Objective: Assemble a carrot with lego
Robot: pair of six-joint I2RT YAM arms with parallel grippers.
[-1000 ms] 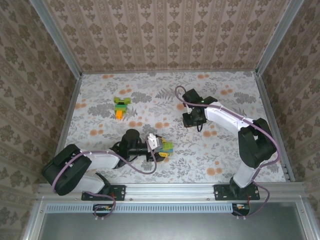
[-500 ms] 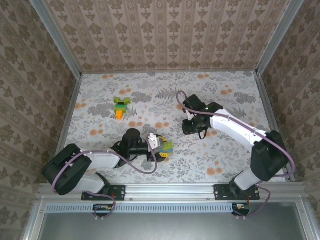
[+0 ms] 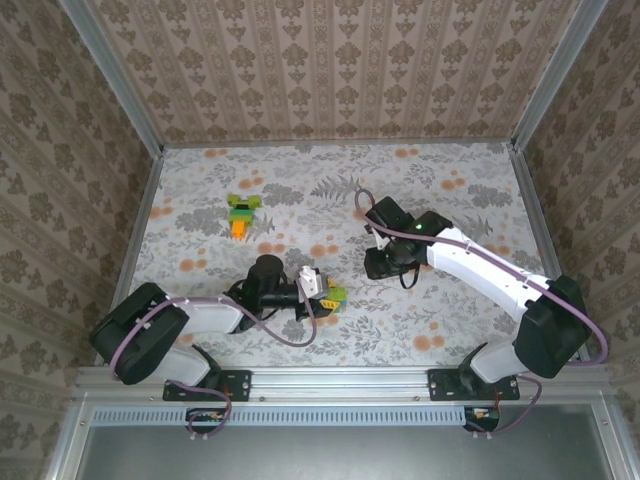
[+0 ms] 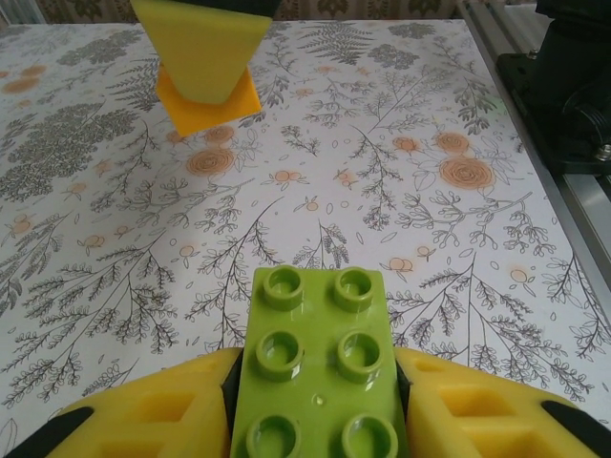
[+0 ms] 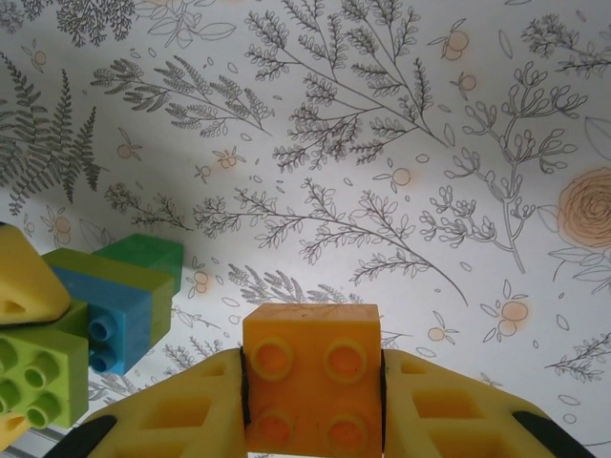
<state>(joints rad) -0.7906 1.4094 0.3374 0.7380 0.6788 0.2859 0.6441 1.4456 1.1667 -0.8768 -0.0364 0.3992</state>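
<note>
Lime brick point(image 4: 315, 324) in left hand point(image 4: 317, 386) (snug)

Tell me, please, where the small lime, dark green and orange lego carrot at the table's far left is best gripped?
Probably across the narrow stem of the lego carrot, below its lime crossbar, coming straight down from above. It seems to lie flat, orange tip at its near end, so the stem's left and right sides are free and narrower than the crossbar.
</note>
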